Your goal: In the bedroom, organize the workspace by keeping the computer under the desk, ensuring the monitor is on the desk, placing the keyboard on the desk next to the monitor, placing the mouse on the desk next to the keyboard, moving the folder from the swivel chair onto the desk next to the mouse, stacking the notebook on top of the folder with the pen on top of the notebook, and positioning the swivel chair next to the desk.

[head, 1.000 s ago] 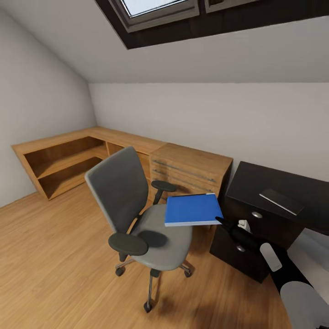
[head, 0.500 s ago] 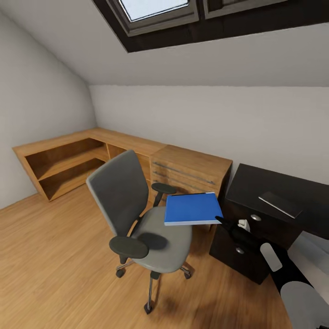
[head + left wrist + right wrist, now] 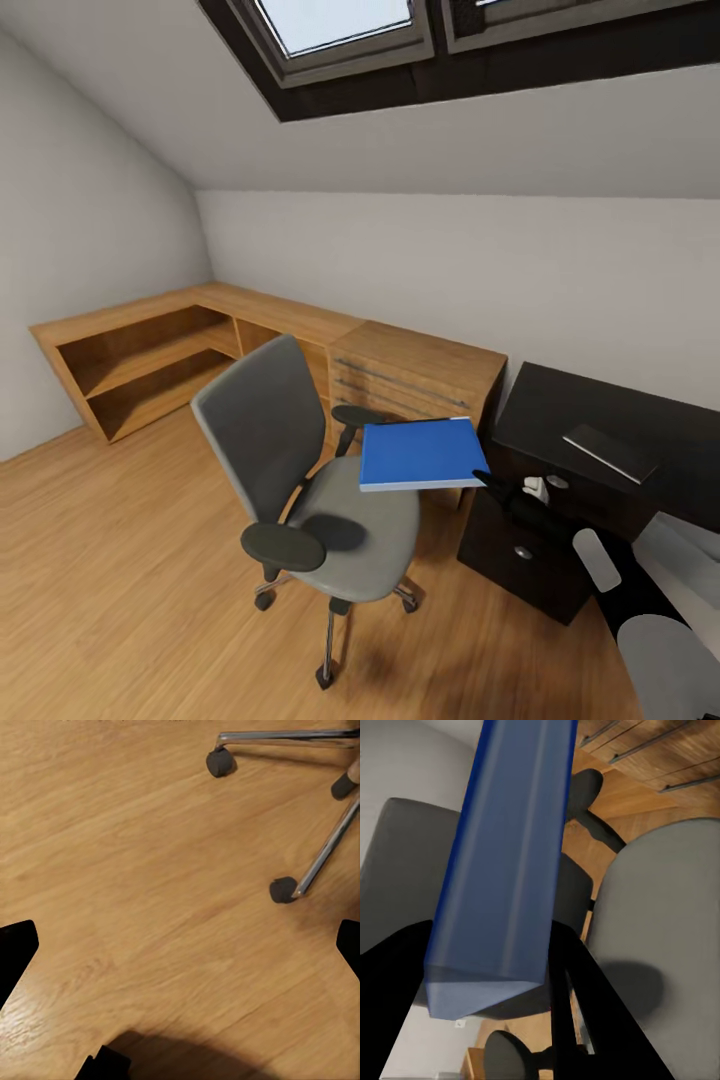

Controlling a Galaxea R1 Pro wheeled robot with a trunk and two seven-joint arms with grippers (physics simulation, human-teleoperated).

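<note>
Landmark: the swivel chair (image 3: 310, 480), grey with black armrests, stood on the wood floor (image 3: 120, 590). To its left, along the wall, ran a low wooden shelf unit (image 3: 140, 355); just behind the chair sat a light wooden drawer unit (image 3: 415, 375). The left gripper (image 3: 180, 945) hung above the floor near the chair's chrome base (image 3: 322, 855) and casters, fingers spread wide, nothing between them. Above the chair's seat, toward its right side, the bright blue folder (image 3: 420, 453) was held level in the air, clear of the seat. The right gripper (image 3: 490, 483) was clamped on the folder's right edge. Right of the chair stood the black desk (image 3: 600, 420) with silver-knobbed drawers; a thin dark notebook (image 3: 612, 451) lay flat on its top.
</note>
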